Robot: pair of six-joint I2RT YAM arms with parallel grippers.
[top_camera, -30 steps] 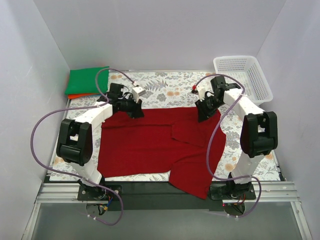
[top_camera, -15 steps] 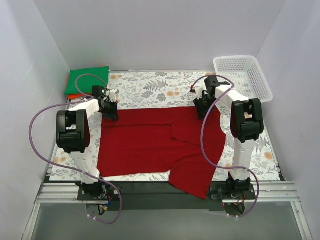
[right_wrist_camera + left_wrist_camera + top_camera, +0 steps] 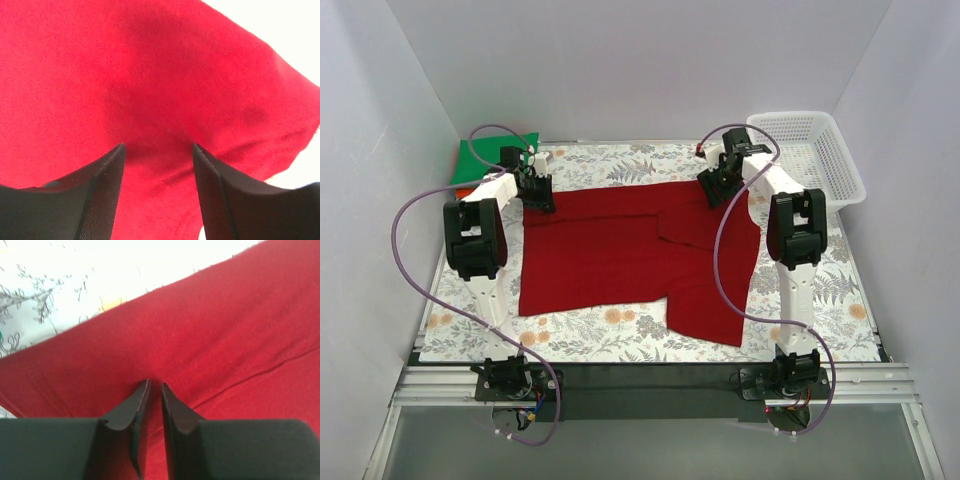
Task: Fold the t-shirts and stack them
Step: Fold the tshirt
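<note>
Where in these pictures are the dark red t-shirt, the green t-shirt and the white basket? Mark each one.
dark red t-shirt (image 3: 610,250): top external view, middle of its body.
green t-shirt (image 3: 480,162): top external view, its folded upper face.
white basket (image 3: 812,150): top external view, its bare floor.

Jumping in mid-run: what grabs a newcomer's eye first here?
A dark red cloth t-shirt sprawls over the floral table. The left gripper and right gripper sit on its far corners. A folded bright green t-shirt lies far left, a white plastic lattice basket far right.
</note>
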